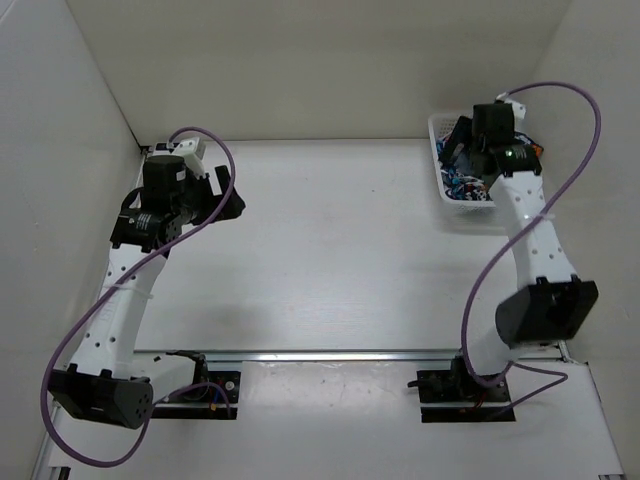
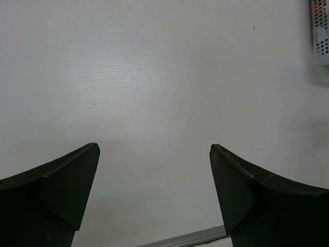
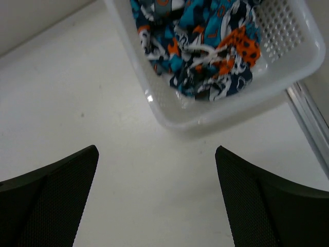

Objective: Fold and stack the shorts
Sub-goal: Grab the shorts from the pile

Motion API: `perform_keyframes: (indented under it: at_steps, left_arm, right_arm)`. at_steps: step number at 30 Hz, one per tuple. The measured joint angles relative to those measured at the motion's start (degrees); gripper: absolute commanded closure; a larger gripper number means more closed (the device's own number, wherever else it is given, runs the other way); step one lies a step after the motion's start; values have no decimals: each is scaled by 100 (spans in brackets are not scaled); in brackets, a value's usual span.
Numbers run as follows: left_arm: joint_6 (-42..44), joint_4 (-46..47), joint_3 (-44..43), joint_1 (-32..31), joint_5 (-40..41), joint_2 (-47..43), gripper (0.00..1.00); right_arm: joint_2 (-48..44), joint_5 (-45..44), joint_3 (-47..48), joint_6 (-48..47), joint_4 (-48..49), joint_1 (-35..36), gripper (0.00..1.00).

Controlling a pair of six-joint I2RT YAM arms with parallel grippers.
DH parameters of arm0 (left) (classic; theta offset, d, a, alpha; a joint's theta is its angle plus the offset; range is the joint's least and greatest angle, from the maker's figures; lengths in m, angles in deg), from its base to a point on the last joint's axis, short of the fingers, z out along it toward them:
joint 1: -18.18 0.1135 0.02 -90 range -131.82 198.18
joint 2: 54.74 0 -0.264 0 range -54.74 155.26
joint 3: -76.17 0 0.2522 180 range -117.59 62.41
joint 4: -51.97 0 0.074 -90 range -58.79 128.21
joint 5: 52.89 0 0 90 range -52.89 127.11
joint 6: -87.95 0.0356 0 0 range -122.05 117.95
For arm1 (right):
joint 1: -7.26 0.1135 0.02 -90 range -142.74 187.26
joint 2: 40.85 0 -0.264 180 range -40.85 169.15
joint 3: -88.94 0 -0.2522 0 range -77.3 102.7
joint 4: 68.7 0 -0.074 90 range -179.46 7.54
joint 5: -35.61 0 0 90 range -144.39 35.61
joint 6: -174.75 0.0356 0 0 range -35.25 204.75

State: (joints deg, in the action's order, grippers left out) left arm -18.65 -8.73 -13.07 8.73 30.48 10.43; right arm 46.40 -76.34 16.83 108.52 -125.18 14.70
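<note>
Right tool (image 3: 157, 150) spread wide — shorts (image 3: 198, 51) bunched inside basket (image 3: 282, 28) rim.

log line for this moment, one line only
stage: nothing folded yet | shorts: bunched in basket | left gripper: open, above table | right gripper: open, empty, near basket

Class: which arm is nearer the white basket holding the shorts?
Right. The right tool hovers open right at the basket; the left tool sits far off, across the table.
</note>
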Motion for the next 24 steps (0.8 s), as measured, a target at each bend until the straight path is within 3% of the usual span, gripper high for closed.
perform_keyframes:
  at_steps: [7, 9, 14, 17, 19, 21, 24]
  left_arm:
    - [2, 0, -24, 0, 44, 369, 0]
    - [2, 0, -44, 0, 81, 490, 0]
    - [-2, -4, -111, 0, 179, 863, 0]
    - [9, 0, -142, 2, 291, 1117, 0]
    - [22, -2, -151, 2, 380, 1259, 0]
    - [26, -4, -151, 2, 461, 1399, 0]
    - [24, -31, -168, 2, 483, 1515, 0]
  right_arm:
    - [2754, 557, 2492, 120, -267, -1207, 1]
    - [3598, 588, 3112, 131, -361, -1392, 9]
    - [5134, 710, 4054, 170, -693, -1609, 15]
    - [5683, 780, 4380, 184, -702, -1657, 40]
    - [5794, 824, 4411, 184, -693, -1668, 77]
    - [5790, 866, 4424, 216, -667, -1672, 100]
    - [5672, 909, 4450, 249, -584, -1672, 100]
